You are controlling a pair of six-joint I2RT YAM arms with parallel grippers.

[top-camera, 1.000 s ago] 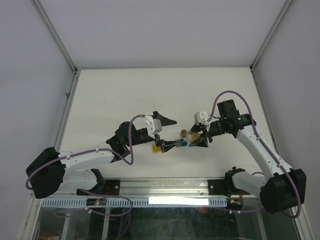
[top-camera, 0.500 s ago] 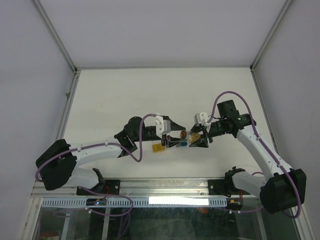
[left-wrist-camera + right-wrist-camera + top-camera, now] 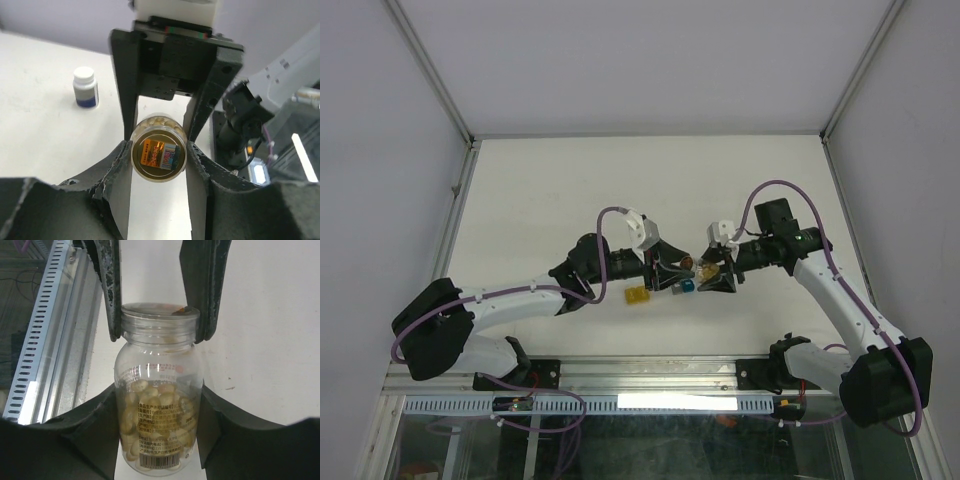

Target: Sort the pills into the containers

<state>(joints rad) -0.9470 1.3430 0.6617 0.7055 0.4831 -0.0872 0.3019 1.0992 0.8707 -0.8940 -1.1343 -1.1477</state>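
A clear pill bottle full of pale tan pills lies level above the table, and my right gripper is shut on its body. My left gripper is shut on the bottle's gold cap, meeting it end-on from the left. From above, the two grippers face each other, left gripper and right gripper, with the bottle between them. On the table below them lie a yellow container and a blue container. The arms hide any other containers.
A small white bottle with a white cap stands on the white table to the left in the left wrist view. A slotted metal rail runs along the table's near edge. Metal frame posts line the sides.
The left arm has reached right from beside the yellow container up to the bottle, and its jaws have closed from wide open onto the cap. The right gripper and the bottle have stayed put.
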